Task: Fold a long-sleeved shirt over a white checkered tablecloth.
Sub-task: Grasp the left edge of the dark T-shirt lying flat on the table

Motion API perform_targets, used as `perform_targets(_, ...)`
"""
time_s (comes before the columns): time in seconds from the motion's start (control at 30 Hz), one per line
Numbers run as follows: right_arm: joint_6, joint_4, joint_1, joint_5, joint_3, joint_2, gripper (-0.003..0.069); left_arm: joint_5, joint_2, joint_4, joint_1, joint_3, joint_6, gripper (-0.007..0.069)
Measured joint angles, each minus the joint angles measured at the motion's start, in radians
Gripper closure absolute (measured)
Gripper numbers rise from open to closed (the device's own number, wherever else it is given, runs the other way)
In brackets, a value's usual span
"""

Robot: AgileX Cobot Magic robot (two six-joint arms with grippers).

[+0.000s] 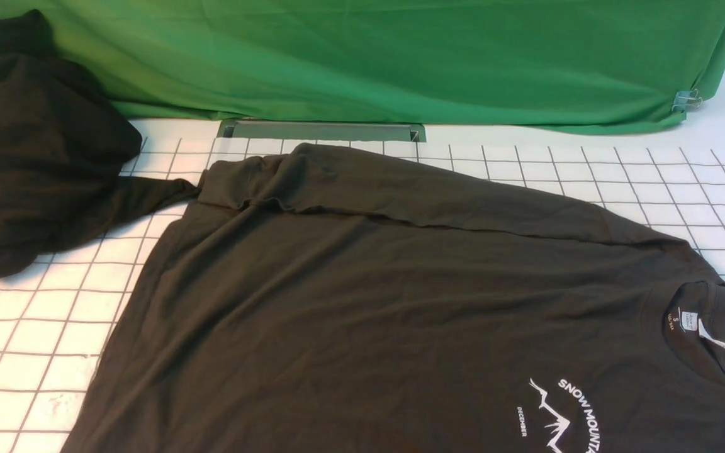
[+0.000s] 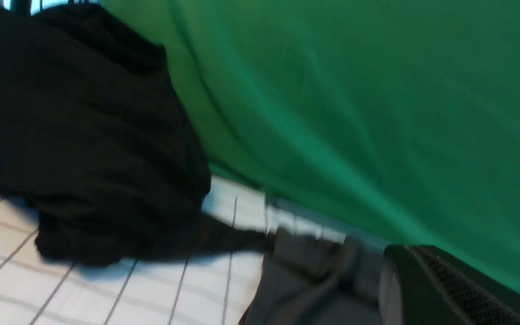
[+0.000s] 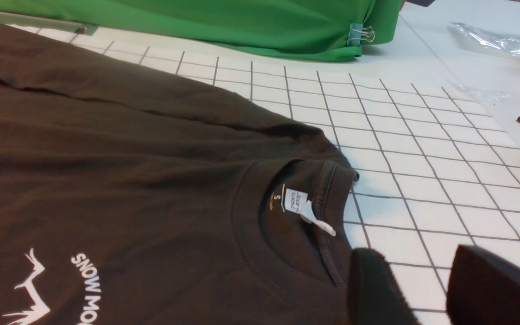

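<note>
White checkered tablecloth (image 1: 41, 327) underlies the shirt (image 1: 400, 302). Right gripper (image 3: 418, 262), parted, empty, sits near collar; left gripper (image 2: 411, 253), closed, empty. Front-view four o'clock: "SNOW MOUNTA", "DECEMBER".

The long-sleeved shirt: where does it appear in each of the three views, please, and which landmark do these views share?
Front view: the long-sleeved shirt fills the middle and lower part, its collar at the picture's right edge.
Left wrist view: only a part, at the bottom, right of centre, blurred.
Right wrist view: left half, its collar just right of the centre.
Shared landmark: the green backdrop, along the top in each.
</note>
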State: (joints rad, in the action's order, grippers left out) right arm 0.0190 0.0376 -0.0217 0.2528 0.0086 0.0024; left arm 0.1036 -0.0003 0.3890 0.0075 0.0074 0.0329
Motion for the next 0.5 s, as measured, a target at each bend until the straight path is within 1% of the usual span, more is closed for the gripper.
perform_targets(0.03, 0.000, 0.000, 0.000, 0.000, 0.000, 0.000, 0.0417, 0.023, 0.000, 0.015, 0.000, 0.000, 0.005, 0.0622)
perform_targets(0.07, 0.000, 0.000, 0.000, 0.000, 0.000, 0.000, 0.0417, 0.106, 0.000, 0.055, 0.000, 0.000, 0.056, 0.0622)
perform_targets(0.1, 0.000, 0.000, 0.000, 0.000, 0.000, 0.000, 0.0417, 0.131, 0.000, 0.058, 0.000, 0.000, 0.063, 0.0622)
perform_targets(0.13, 0.000, 0.000, 0.000, 0.000, 0.000, 0.000, 0.0417, 0.227, 0.000, 0.071, 0.000, 0.000, 0.112, 0.0622)
perform_targets(0.27, 0.000, 0.000, 0.000, 0.000, 0.000, 0.000, 0.0417, 0.362, 0.000, 0.052, 0.000, 0.000, 0.146, 0.0622)
perform_targets(0.33, 0.000, 0.000, 0.000, 0.000, 0.000, 0.000, 0.0417, 0.380, 0.000, 0.020, 0.000, 0.000, 0.150, 0.0622)
perform_targets(0.4, 0.000, 0.000, 0.000, 0.000, 0.000, 0.000, 0.0417, 0.381, 0.000, -0.053, 0.000, 0.000, 0.145, 0.0622)
perform_targets(0.43, 0.000, 0.000, 0.000, 0.000, 0.000, 0.000, 0.0417, 0.381, 0.000, -0.061, 0.000, 0.000, 0.144, 0.0622)
perform_targets(0.5, -0.034, -0.038, 0.000, -0.030, 0.000, 0.000, 0.0417, 0.375, 0.000, -0.181, 0.000, 0.000, 0.113, 0.0622)
